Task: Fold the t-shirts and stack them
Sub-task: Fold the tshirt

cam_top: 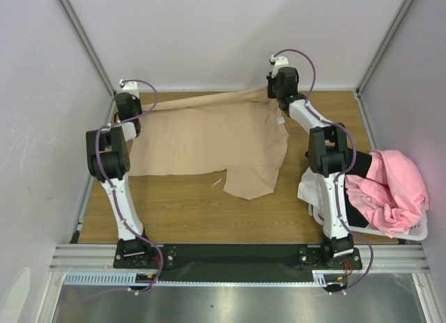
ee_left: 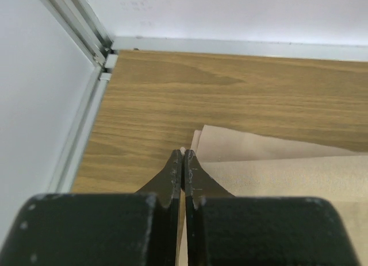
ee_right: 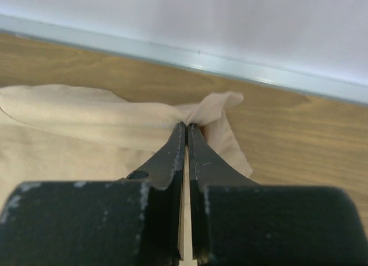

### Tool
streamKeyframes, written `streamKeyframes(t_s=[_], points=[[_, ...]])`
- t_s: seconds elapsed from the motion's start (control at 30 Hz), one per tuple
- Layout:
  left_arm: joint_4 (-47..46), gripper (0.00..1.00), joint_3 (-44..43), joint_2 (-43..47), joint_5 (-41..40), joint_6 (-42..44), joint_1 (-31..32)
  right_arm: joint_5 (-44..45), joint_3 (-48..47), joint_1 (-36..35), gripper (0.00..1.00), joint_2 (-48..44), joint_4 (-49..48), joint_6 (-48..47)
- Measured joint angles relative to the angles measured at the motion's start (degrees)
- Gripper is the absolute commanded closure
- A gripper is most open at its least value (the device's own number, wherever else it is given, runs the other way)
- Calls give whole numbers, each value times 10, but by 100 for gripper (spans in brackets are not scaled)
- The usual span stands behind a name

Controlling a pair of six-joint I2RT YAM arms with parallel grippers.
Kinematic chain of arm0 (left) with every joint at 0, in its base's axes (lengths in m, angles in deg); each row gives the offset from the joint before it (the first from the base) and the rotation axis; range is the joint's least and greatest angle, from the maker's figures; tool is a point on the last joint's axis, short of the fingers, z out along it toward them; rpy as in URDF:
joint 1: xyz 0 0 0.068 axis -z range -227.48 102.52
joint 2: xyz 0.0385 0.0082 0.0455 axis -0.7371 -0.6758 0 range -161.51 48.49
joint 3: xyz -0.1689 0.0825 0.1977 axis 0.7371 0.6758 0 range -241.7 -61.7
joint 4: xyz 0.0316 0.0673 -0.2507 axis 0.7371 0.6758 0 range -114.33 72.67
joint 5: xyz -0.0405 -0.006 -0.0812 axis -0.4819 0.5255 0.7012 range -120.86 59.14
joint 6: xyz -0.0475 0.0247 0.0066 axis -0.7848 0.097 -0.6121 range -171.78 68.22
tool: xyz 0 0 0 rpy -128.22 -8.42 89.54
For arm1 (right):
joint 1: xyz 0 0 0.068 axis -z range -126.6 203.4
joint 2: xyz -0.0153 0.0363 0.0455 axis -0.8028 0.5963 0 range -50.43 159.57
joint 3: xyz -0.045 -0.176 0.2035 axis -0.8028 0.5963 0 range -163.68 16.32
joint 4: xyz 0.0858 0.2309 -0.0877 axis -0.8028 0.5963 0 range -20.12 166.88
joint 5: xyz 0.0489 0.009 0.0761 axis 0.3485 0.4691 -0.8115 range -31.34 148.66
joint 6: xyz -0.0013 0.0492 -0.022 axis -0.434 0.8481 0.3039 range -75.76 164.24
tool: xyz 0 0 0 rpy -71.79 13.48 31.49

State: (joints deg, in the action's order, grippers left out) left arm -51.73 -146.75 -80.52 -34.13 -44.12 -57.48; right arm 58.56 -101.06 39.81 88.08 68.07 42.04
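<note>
1. Tan t-shirt (cam_top: 209,145): mostly flat on wood surface (cam_top: 174,211), wrinkled, far edge pulled taut between arms.
2. Left fingers (ee_left: 179,161): clamped tight on its corner.
3. Right fingers (ee_right: 182,134): clamped tight on bunched cloth.

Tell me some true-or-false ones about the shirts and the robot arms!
1. The tan shirt is spread on the table. True.
2. The left fingers are open and empty. False: they are shut on a corner of the tan shirt.
3. The right fingers pinch the tan shirt. True.
4. The pink shirt lies folded flat on the table. False: it is bunched up in the basket.
</note>
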Motion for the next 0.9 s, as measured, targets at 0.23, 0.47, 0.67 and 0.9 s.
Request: streamKeyframes(t_s=[0.23,0.47,0.67,0.9], points=[[-35,100,49,53,8,8,-5,-3,77,0,100,-54,-1,14],[-28,100,65,70,21,30,-7,-4,129,-1,100,-79,14,27],[5,100,84,80,36,60,-8,-4,141,-3,100,-80,41,36],[33,100,103,91,38,85,-9,-4,176,-6,100,-100,60,48]])
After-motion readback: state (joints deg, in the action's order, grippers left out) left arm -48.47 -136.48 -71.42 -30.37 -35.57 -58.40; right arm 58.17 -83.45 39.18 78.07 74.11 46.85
